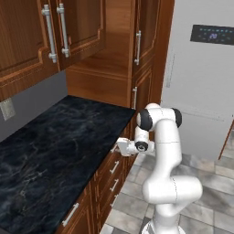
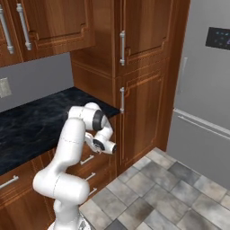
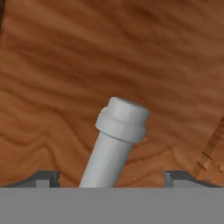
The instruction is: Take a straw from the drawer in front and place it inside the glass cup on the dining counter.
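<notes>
Fingertips [image 3: 46,177] stand wide apart on either side of a silver bar handle [image 3: 116,140], nothing clamped, because I judge I must grip it to pull this drawer [image 3: 109,57] open. My gripper [image 3: 111,179] sits close against the reddish-brown front under the black counter [image 1: 55,146]. Straw presumably inside, unseen.

A home kitchen is shown: reddish-brown wooden cabinets [image 1: 68,27] with silver bar handles are mounted above a black veined stone surface [image 1: 50,151], a tall grey refrigerator [image 2: 202,90] is set beside them, and grey floor tiles [image 2: 157,193] are laid below.
</notes>
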